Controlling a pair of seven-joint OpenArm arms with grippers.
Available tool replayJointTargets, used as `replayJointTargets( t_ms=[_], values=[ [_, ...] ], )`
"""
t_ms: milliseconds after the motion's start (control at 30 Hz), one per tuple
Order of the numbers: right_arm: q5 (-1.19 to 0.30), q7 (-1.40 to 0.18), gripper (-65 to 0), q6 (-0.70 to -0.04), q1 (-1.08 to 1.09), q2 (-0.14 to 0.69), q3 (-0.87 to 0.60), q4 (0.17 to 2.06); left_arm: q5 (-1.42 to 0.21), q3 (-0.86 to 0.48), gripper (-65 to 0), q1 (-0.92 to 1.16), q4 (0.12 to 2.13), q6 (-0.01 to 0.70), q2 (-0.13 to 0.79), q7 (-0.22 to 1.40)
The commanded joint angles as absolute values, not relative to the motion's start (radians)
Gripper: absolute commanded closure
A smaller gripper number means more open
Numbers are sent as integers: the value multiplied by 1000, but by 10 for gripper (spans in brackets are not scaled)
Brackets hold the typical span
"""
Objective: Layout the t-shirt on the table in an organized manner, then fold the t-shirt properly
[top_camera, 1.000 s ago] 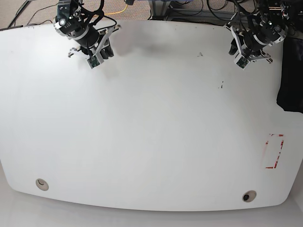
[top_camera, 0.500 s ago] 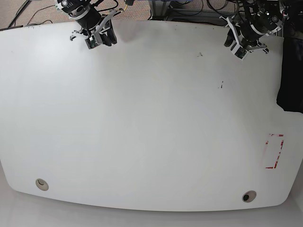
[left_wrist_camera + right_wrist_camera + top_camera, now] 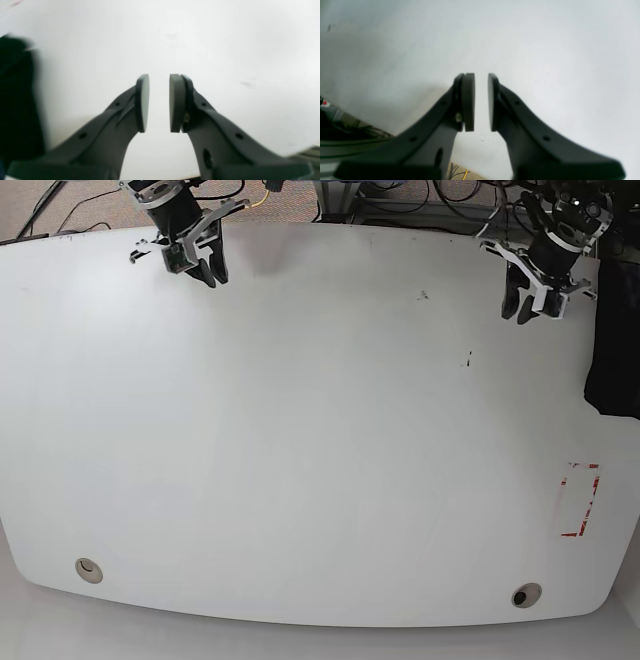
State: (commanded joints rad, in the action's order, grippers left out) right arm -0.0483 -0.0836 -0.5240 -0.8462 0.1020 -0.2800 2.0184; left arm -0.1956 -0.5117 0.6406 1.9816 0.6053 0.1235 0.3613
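Our left tool (image 3: 159, 103), empty with a small gap, has moved nearer the t-shirt (image 3: 17, 107) beside it, maybe to grab it.

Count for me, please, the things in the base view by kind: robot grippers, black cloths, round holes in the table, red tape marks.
Grippers: 2, the left gripper and the right gripper
Black cloth: 1
Round holes in the table: 2
Red tape mark: 1
Total: 6
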Motion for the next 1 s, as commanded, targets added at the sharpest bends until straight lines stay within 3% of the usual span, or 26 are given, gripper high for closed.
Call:
replayJointTargets(
  t_ms=[300, 567, 800, 1000],
  values=[
    [-48, -74, -89, -521, -986, 105, -280, 2020, -202, -542, -122, 785, 1991, 610, 119, 363],
    [-47, -74, -89, -526, -1116, 108, -278, 2025, -203, -549, -122, 981, 1994, 613, 53, 361],
    [-50, -74, -87, -526, -1225, 105, -275, 2022, -203, -567, -121, 1086, 1989, 690, 48, 369],
    [-54, -82, -87, -526, -1309, 102, -272, 2015, -200, -602, -121, 1104, 1983, 698, 27, 456]
  ],
)
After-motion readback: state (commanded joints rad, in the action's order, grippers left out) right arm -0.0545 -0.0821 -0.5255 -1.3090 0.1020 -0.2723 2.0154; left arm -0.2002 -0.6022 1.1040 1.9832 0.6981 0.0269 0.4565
